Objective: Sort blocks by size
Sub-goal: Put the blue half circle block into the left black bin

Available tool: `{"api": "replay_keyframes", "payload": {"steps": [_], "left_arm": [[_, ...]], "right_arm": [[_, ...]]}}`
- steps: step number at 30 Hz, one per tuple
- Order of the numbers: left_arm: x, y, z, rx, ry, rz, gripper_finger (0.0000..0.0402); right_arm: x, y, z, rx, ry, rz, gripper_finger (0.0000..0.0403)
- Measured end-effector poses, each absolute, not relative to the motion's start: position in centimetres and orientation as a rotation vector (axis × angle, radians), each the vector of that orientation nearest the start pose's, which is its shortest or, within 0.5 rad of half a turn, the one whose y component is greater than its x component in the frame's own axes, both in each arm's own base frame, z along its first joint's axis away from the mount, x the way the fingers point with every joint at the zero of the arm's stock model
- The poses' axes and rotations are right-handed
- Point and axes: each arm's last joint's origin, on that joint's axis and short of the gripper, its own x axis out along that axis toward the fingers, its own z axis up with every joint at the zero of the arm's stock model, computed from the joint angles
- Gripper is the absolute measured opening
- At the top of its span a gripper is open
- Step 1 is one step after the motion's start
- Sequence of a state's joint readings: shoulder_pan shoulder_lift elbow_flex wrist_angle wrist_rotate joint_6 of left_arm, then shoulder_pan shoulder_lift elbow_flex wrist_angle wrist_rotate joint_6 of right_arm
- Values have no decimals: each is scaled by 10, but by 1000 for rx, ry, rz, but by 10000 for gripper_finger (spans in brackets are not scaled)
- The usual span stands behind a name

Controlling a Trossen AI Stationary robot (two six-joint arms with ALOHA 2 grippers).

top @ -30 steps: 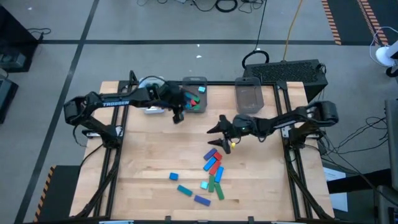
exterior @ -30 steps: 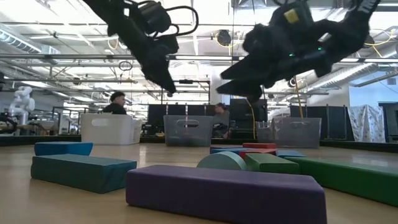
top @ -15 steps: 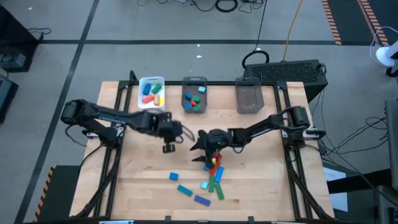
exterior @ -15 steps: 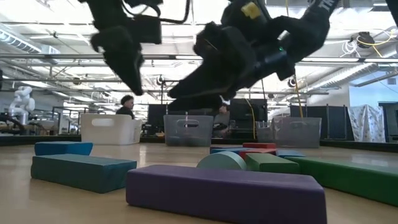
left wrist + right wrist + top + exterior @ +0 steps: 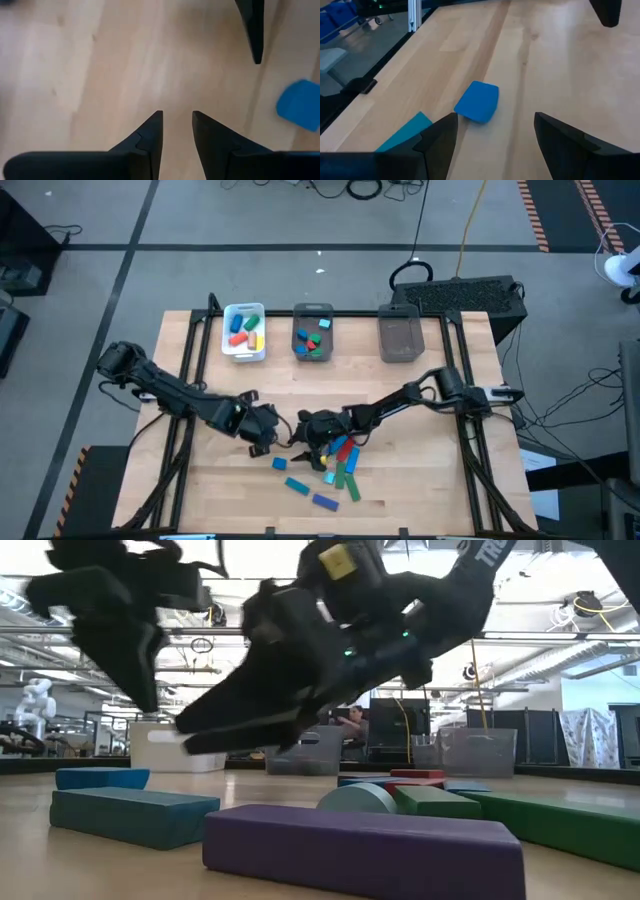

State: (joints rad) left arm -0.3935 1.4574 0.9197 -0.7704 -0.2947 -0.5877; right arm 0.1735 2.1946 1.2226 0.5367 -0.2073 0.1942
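Note:
Several blocks (image 5: pixel 341 458) lie in a loose heap on the wooden table near its front edge. A blue block (image 5: pixel 479 101) lies flat just left of the heap, and a teal bar (image 5: pixel 406 134) lies nearer the front. A purple bar (image 5: pixel 360 848) is closest to the front edge. My left gripper (image 5: pixel 177 117) hangs open above bare wood, pointing steeply down, a little left of the blue block (image 5: pixel 279 464). My right gripper (image 5: pixel 495 120) is partly open and slants low toward the blue block, with nothing between its fingers. The two grippers (image 5: pixel 264 440) (image 5: pixel 298 438) stand close together.
At the far edge stand a white tray (image 5: pixel 226 332) with blocks, a grey bin (image 5: pixel 313 311) with blocks, and a second grey bin (image 5: pixel 400 338). Bare wood stretches left of the heap and between the heap and the bins. Black frame rails (image 5: pixel 183 430) run along the table's sides.
My left gripper has swung from beside the middle bin toward the near edge and come down, tipping more steeply downward. My right gripper has reached toward the near left and sunk to just above the blocks. Neither has changed its opening. No block has moved.

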Motion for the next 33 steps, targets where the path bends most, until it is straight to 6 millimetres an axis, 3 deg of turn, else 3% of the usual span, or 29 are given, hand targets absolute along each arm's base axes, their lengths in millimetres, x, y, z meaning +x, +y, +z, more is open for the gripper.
{"api": "replay_keyframes", "payload": {"steps": [7, 15, 33], "left_arm": [[223, -113, 189, -132, 1197, 294, 107], [218, -128, 184, -161, 1163, 254, 107], [222, -132, 186, -197, 1116, 224, 107]], "right_arm": [[465, 97, 103, 189, 496, 346, 251], [475, 109, 100, 117, 495, 330, 251], [478, 120, 90, 35, 544, 259, 250]]}}
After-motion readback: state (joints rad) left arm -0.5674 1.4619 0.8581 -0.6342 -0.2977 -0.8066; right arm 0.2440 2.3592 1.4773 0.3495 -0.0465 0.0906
